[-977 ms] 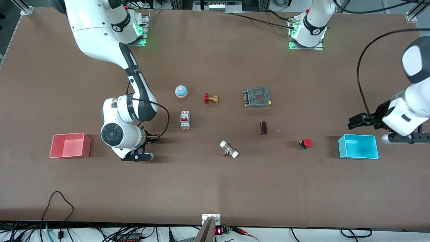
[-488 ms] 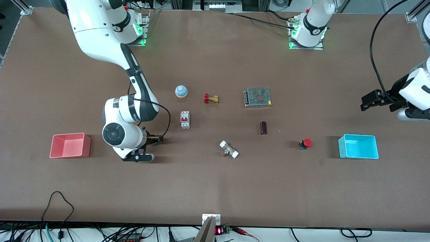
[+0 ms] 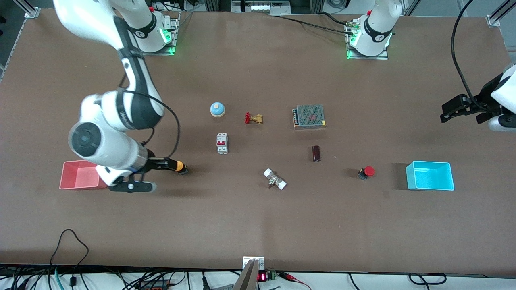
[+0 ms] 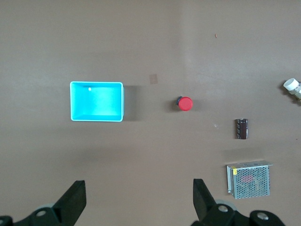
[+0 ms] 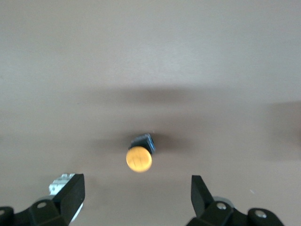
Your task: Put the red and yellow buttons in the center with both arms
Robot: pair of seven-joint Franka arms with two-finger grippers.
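Right claw (image 5: 135,188) released, lifted off yellow button (image 3: 180,166); left claw (image 4: 138,197) released, risen above table.

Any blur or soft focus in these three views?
Front view: the right arm's wrist is motion-smeared; tabletop items stay crisp. Right wrist view: mostly sharp, including the yellow button. Left wrist view: sharp, with the red button and cyan tray clean-edged.
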